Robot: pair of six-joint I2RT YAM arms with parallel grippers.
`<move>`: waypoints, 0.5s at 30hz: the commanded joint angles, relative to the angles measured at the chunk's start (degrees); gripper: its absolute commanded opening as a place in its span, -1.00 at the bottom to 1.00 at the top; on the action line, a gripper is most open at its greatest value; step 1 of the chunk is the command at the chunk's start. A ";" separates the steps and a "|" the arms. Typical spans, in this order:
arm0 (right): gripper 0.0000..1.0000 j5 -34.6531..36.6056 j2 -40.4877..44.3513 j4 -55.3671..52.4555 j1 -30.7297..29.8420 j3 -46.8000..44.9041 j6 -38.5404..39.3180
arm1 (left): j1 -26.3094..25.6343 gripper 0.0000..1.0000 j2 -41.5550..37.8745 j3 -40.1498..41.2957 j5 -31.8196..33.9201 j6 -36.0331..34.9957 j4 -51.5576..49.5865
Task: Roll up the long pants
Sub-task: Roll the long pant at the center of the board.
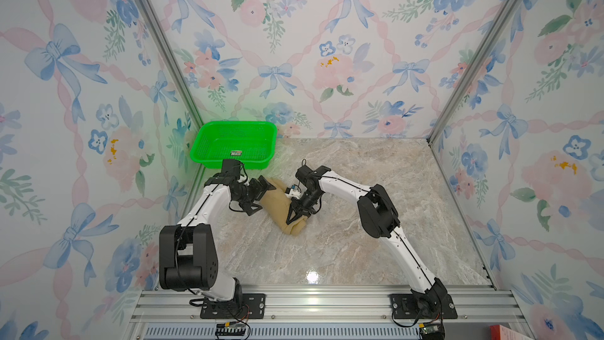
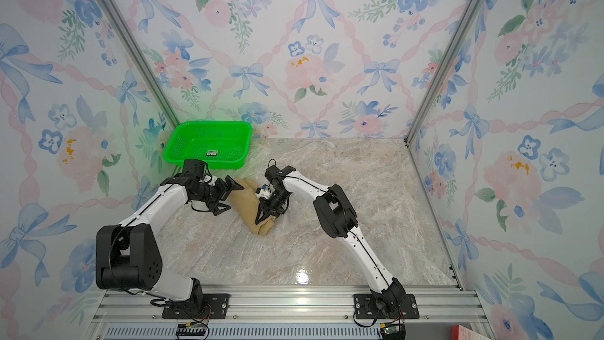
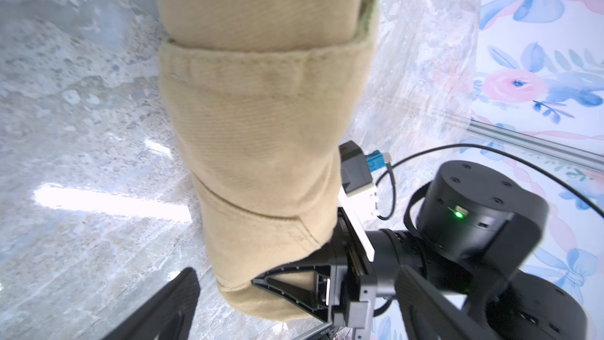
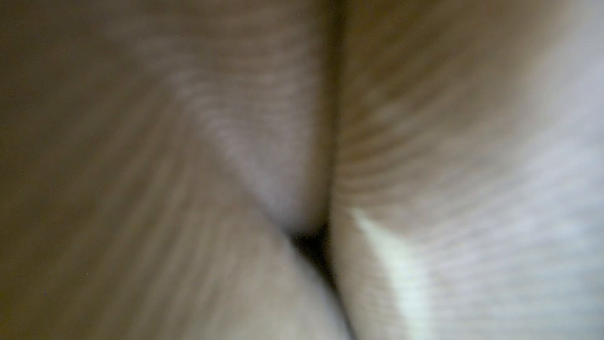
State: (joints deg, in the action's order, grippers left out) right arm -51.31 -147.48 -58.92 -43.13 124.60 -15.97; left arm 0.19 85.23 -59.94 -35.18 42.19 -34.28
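Two arms meet over the marble worktop (image 1: 343,240), and the long pants (image 1: 277,201) (image 2: 246,201) lie between them as a tan roll, a little in front of the green basket (image 1: 237,122) that sits in the far left corner. The left hand (image 1: 261,197) stands at the roll's far end with its jaws wide apart, gripping nothing. The right hand (image 1: 297,219) is clamped on the roll toward its near end. In the left wrist view, one of its black fingers (image 3: 294,286) presses against the layered cloth (image 3: 261,119). The right wrist view shows only blurred tan fabric (image 4: 457,158) with a dark crease.
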 commanded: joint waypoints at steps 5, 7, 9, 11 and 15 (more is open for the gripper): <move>-0.76 9.21 -6.28 2.23 0.60 -2.32 -1.67 | -0.36 0.97 0.80 -3.57 0.37 -1.04 -7.72; -0.83 9.21 -6.11 2.29 0.60 -2.58 -1.47 | -0.34 0.28 -0.86 -2.39 -1.19 -1.85 -5.39; -1.00 9.21 -5.98 2.53 0.63 -2.93 -1.47 | 0.57 -1.00 -2.17 -1.55 -4.35 -0.52 -4.94; -1.00 9.23 -5.85 2.92 0.60 -3.04 -1.62 | 0.61 -1.00 -3.35 -2.02 -4.31 -1.37 -4.69; -1.00 9.33 -6.14 3.33 0.65 -2.78 -2.27 | 0.67 0.84 -3.01 -4.98 0.72 -1.97 -11.48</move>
State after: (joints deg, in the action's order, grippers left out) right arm -52.38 -147.74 -58.61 -42.78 124.42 -16.34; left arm 0.43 83.42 -62.85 -36.77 41.78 -40.69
